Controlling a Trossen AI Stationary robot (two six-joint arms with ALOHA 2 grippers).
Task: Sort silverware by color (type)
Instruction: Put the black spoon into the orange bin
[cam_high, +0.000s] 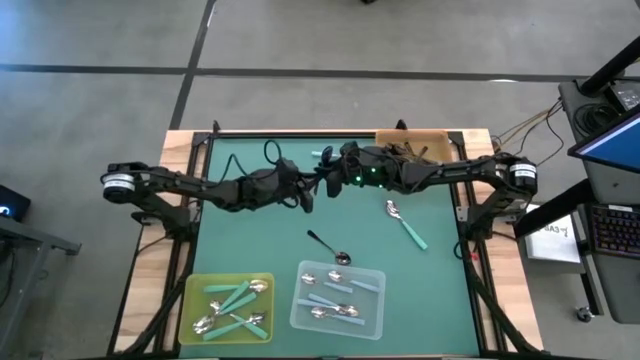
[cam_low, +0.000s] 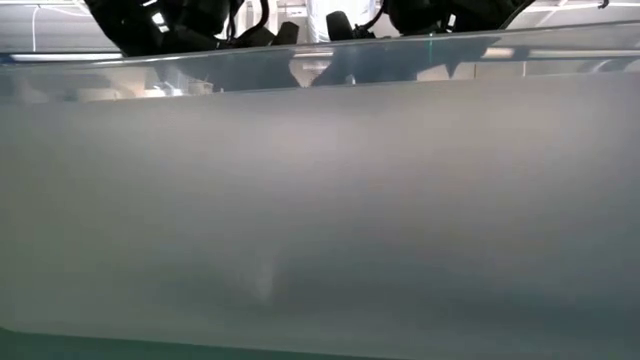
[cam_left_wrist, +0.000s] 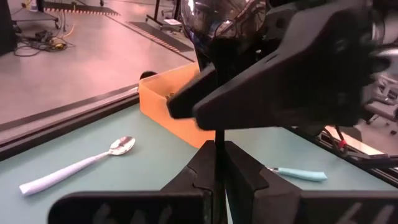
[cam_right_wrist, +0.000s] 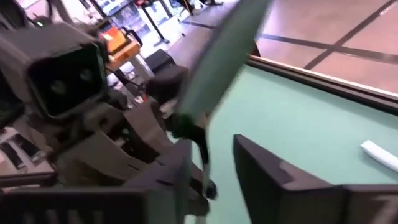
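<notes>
Meeting mid-table, the closed left gripper (cam_left_wrist: 217, 163) pinches a thin black-handled spoon (cam_left_wrist: 219, 138) toward the part-open right gripper (cam_right_wrist: 211, 163), while teal spoons fill the near yellow tray (cam_high: 197, 288), light-blue ones the clear tray (cam_high: 372, 318), three spoons still loose.

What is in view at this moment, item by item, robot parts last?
Green mat: one, covering the table.
Yellow tray: one, mat corner on the left arm's side.
Clear tray: one, beside the yellow tray.
Orange tray: one, opposite edge, right arm's side.
Teal-handled spoons: several in the yellow tray; one loose on the right arm's side.
Light-blue-handled spoons: several in the clear tray; one loose at the orange tray's edge.
Black-handled spoons: one loose mid-mat; one held upright.
Left gripper: mid-table, shut on the upright spoon.
Right gripper: meeting it, fingers apart around that handle.
</notes>
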